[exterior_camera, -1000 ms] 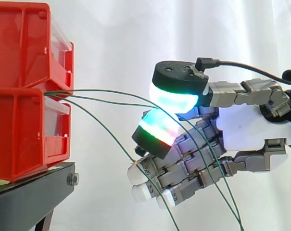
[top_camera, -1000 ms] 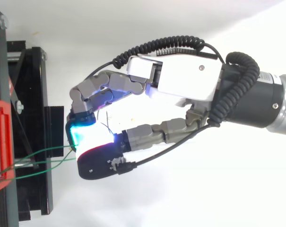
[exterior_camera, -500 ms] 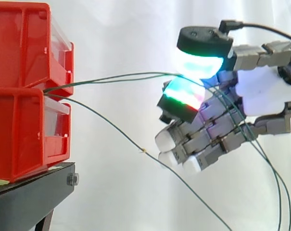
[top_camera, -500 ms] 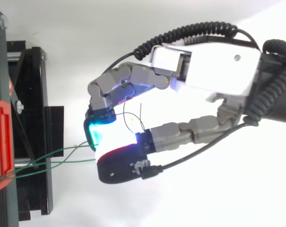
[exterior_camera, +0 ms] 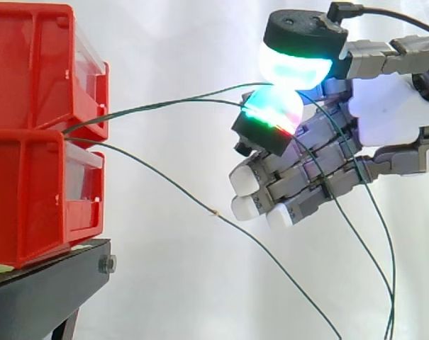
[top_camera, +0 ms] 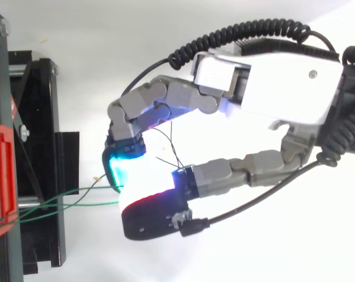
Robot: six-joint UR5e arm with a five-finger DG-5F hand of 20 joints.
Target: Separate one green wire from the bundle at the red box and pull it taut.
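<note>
The hand point(exterior_camera: 384, 120) is pinching green wires point(exterior_camera: 164, 105) out beside the red bins point(exterior_camera: 30, 191).
Two glowing pads point(exterior_camera: 296, 67) are clamping the wires while the other fingers are curling loosely beneath. Two strands seem to be entering the pinch, so one probably needs shedding before a steady, level pull away from the bins. The thin, springy wires are leaving the gap between the stacked bins, bowing slightly, and a third strand point(exterior_camera: 171, 188) is sagging slack toward the lower right.
</note>
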